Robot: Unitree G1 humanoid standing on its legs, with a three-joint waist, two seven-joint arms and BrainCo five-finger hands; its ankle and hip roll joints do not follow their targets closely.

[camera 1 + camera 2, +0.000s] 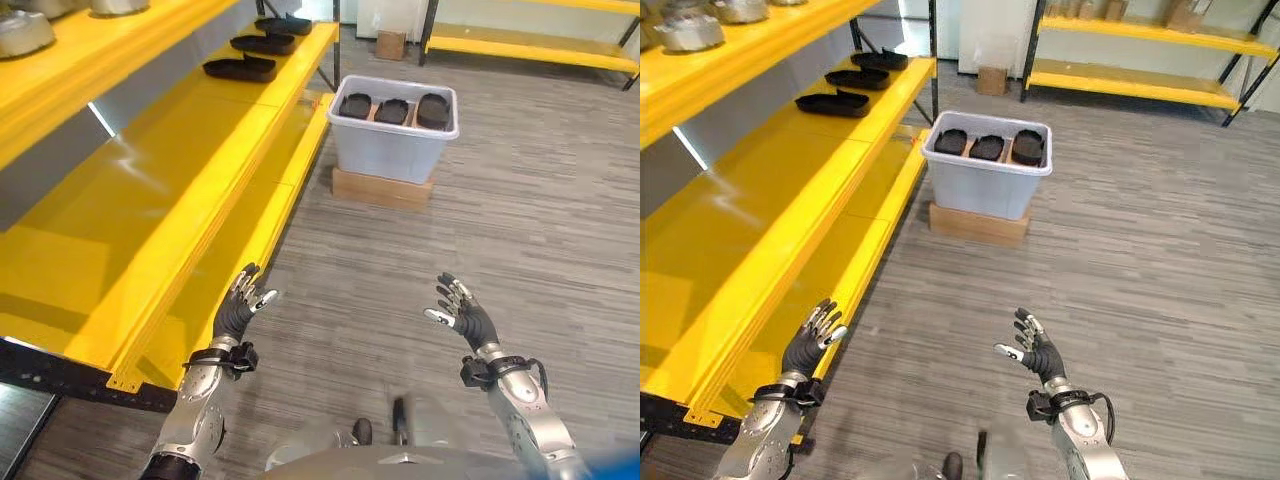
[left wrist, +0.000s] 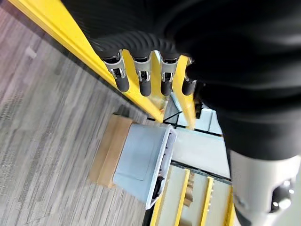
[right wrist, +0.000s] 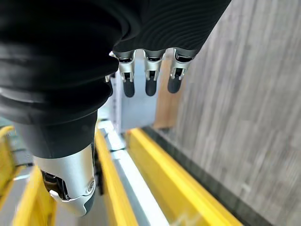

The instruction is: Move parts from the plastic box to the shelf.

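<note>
Parts [image 1: 391, 110] sit in the plastic box [image 1: 390, 150]; left robot hand [image 1: 240, 305] and right robot hand [image 1: 462, 312] hover released, empty.

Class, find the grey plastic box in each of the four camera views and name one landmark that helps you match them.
Left eye view: plastic box upper centre, on the floor beside the yellow shelf.
Right eye view: upper centre, a little further left.
Left wrist view: lower centre, past the left hand.
Right wrist view: a pale patch behind the right hand may be it; uncertain.
Shared landmark: the cardboard base under the box.
</note>
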